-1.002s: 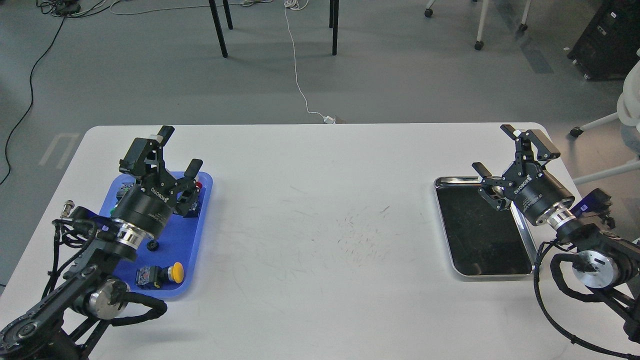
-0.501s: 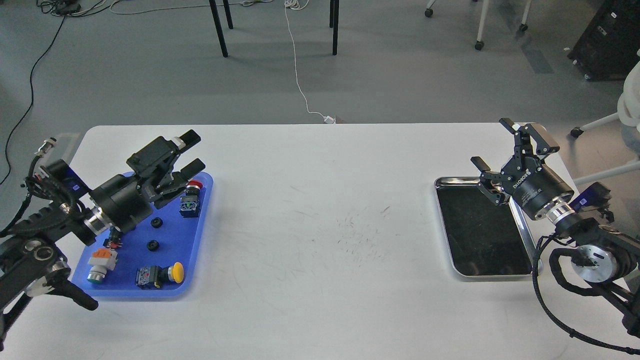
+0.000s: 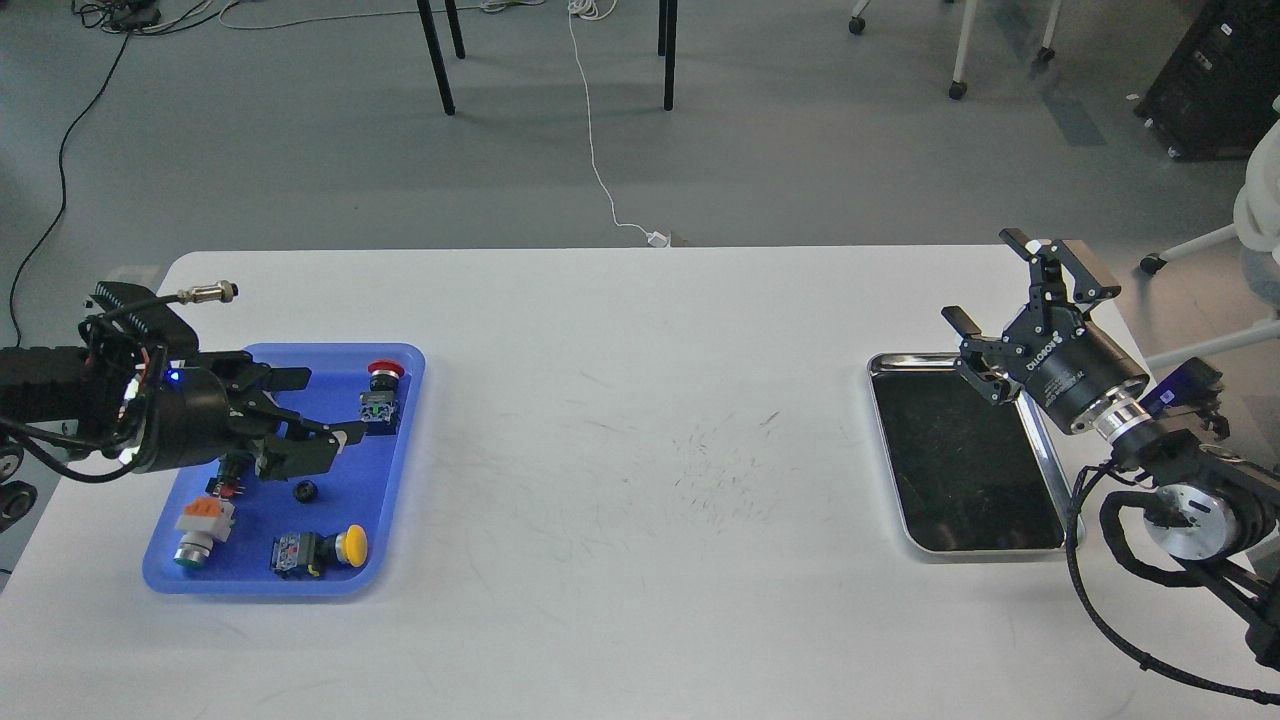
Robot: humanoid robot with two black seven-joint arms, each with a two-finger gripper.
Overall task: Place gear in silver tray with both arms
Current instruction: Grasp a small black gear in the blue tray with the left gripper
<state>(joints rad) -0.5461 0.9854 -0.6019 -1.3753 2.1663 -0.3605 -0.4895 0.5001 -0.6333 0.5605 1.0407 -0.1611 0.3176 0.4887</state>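
Left gripper [image 3: 318, 410]: one, lying low over the blue tray, pointing toward the tray's right side; its two fingers stand apart with nothing between them.
Right gripper [image 3: 1000, 290]: one, raised over the far right corner of the silver tray; its fingers are spread wide and hold nothing.
Gear [image 3: 305, 491]: one seen, a small black toothed disc lying on the floor of the blue tray, just below the left gripper's near finger and not touched by it; whether another lies under the gripper cannot be told.
Blue tray [image 3: 395, 480]: one, at the left end of the table.
Push-buttons: five in the blue tray. A red-capped one [image 3: 383, 390] stands at the tray's far right corner, just beyond the left gripper's fingertips; a yellow-capped one [image 3: 325, 549] lies at the near edge; an orange and white one [image 3: 197, 523] lies at the near left; a fourth [image 3: 228, 478] is half hidden under the gripper body; a fifth, at the far left, is hidden under the gripper.
Silver tray [image 3: 890, 470]: one, at the table's right end, well apart from the blue tray; its dark bottom is bare.
Table [image 3: 640, 450]: one, white, scuffed in the middle between the two trays.
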